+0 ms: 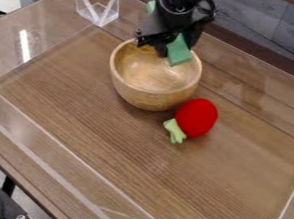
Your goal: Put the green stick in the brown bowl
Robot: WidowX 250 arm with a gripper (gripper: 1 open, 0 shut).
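Observation:
The brown bowl sits on the wooden table, left of centre toward the back. My black gripper hangs over the bowl's far rim, pointing down, and is shut on the green stick. The stick shows as a light-green piece tilted between the fingers, just above the back right of the rim. Its middle is hidden by the gripper.
A red strawberry toy with a small green stem lies right of the bowl. A clear plastic wall surrounds the wooden table surface, with low transparent edges at the front and sides.

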